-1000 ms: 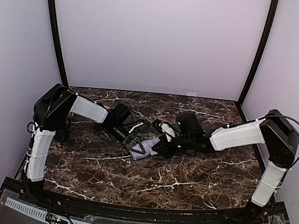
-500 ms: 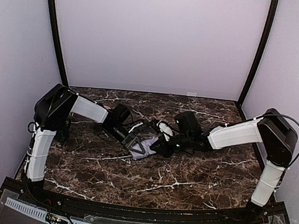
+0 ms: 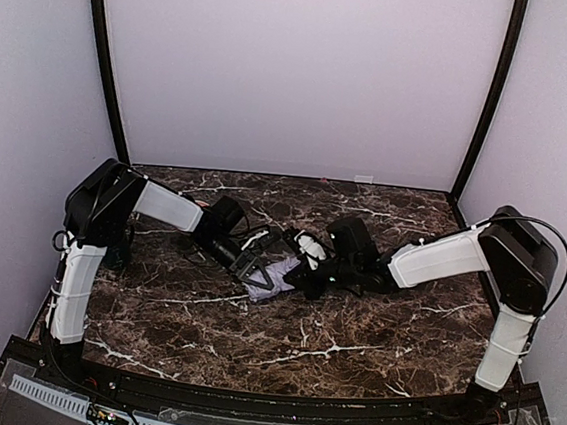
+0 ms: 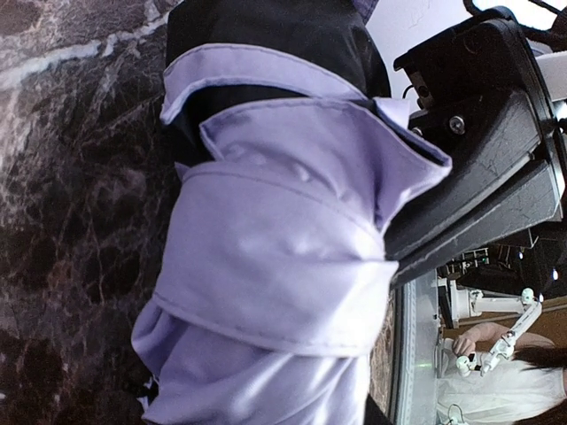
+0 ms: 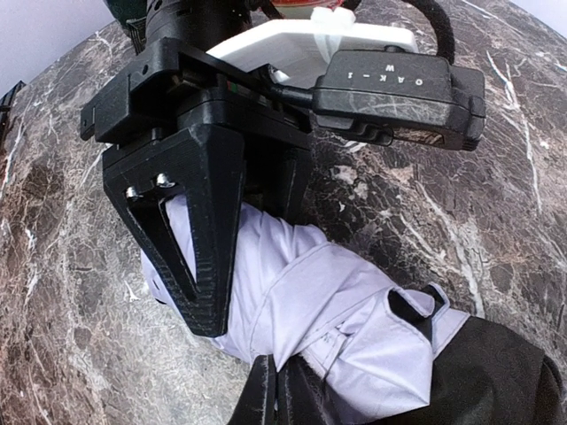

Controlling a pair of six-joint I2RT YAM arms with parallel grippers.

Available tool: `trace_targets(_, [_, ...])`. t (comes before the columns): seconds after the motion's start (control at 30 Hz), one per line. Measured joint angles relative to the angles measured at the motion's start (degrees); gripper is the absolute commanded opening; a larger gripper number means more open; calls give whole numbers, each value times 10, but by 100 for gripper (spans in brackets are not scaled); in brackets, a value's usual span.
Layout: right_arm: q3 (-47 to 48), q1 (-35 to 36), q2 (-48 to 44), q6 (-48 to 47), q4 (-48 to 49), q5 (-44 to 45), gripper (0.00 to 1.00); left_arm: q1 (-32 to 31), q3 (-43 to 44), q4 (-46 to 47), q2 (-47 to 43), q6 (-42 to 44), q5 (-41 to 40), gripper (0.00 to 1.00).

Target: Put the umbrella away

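The umbrella (image 5: 310, 301) lies on the table (image 3: 251, 340) within the left end effector (image 3: 253, 267).

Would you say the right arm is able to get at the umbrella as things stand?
Probably yes: the right tool, shut, sits at the umbrella, with the left tool clamped on it alongside.

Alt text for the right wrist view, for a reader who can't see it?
The black left fingers straddle a bundled lavender umbrella on a brown marble table. At the bottom edge of the picture, the right fingers, shut together, touch the bundle's near side.
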Motion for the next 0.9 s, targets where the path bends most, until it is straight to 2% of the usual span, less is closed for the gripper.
trace_targets(0.1, [-2, 4, 0, 0, 5, 23, 2, 1, 2, -2, 1, -2, 0, 0])
trace_targets(0.23, [-2, 10, 2, 3, 6, 42, 24, 2, 3, -2, 2, -7, 0, 0])
trace_targets(0.27, [-2, 13, 4, 2, 6, 48, 25, 3, 3, -2, 2, -9, 0, 0])
trace_targets(0.37, [-6, 23, 9, 15, 6, 77, 23, 9, 3, -2, 2, -10, 0, 0])
trace_targets(0.47, [-26, 24, 10, 29, 9, 115, 15, 9, 3, -2, 2, -11, 0, 0])
trace_targets(0.53, [-47, 24, 10, 42, 10, 136, 14, 9, 3, -1, 2, -11, 0, 0])
trace_targets(0.67, [-63, 22, 4, 54, 22, 130, 24, 9, 3, -1, 2, -12, -1, 0])
trace_targets(0.83, [-118, 17, -33, 75, 51, 61, 28, 9, 1, 4, 1, -16, -2, 0])
trace_targets(0.9, [-145, 11, -55, 100, 75, 24, 33, 9, -11, 23, -5, -28, -3, 0])
